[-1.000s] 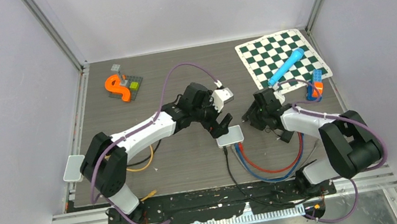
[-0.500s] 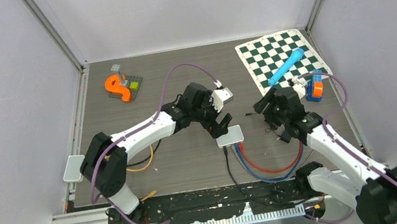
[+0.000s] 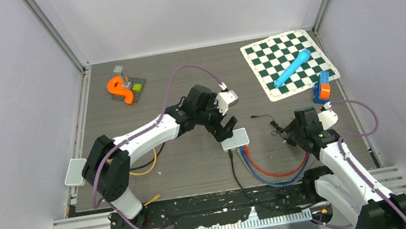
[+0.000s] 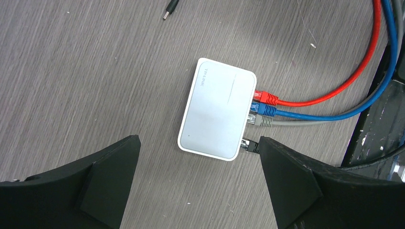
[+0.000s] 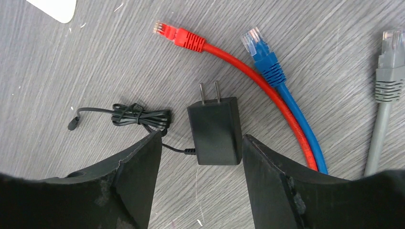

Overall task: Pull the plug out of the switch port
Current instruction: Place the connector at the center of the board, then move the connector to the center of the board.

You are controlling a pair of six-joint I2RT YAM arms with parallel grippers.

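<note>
Left hand (image 4: pixel 198 140), mine: spread, empty, over switch (image 4: pixel 217 109) on counter (image 4: pixel 71 71). Ports hold red plug (image 4: pixel 265 98), blue plug (image 4: pixel 262 110), grey plug (image 4: pixel 261 122), black plug (image 4: pixel 249 145). Right hand (image 5: pixel 201 137), mine: spread, empty, above black adapter (image 5: pixel 215 131).

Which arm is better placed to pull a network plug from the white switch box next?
Left. The left arm's jaws hang open over the white switch box with its plugs seated; the right arm's jaws are over the black power adapter, apart.

White-shelled, black-jointed left arm (image 3: pixel 149 133) and right arm (image 3: pixel 347 160), looping purple cables (image 3: pixel 181 69), matte black wedge-shaped fingers (image 4: pixel 95 186)
</note>
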